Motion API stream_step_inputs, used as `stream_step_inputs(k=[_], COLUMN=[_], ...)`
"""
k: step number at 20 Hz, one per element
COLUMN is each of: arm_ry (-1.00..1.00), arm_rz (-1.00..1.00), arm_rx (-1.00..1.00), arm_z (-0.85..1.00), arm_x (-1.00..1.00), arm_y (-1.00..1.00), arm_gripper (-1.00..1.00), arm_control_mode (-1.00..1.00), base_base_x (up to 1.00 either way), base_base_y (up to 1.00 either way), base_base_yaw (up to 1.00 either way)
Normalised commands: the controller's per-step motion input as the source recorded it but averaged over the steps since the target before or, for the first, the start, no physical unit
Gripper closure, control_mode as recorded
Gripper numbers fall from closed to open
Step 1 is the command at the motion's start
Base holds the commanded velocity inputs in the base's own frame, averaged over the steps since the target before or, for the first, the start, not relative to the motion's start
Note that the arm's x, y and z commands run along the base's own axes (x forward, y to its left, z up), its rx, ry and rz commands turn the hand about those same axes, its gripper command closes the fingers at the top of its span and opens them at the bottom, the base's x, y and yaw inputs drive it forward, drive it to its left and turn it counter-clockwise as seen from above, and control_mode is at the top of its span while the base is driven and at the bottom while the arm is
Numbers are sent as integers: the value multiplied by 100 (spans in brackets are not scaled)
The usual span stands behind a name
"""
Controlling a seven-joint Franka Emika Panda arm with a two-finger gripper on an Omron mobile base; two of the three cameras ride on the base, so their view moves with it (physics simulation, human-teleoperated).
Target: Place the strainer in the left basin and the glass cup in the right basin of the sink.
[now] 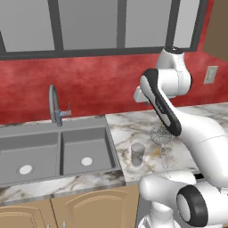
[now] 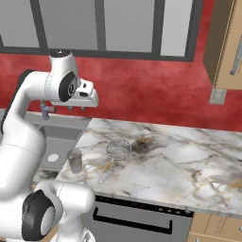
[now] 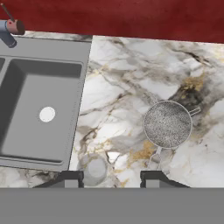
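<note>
In the left base view, you have both matte grey sink (image 1: 53,151) basins bare; the clear glass tumbler (image 1: 137,154) stands right of them on the marble table (image 1: 133,129).

Right base view: the silver mesh strainer (image 2: 118,148) lies mid-frame, untouched.

Hand view: your pincer (image 3: 111,180) hovers part-open, holding nothing. Everything remains.
</note>
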Motion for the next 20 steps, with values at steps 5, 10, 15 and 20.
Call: stream_step_inputs(k=[5,10,15,20], arm_ry=[0,0,0,0], arm_rz=[-1,-1,0,0], arm_rx=[0,0,0,0], arm_z=[0,-6,-13,-20], arm_x=[-4,-14,-19,-15], arm_y=[0,10,21,26], arm_gripper=[-100,-100,-100,-100], arm_control_mode=[-100,-100,-100,-100], base_base_x=[0,0,0,0], base_base_y=[0,0,0,0], base_base_yaw=[0,0,0,0])
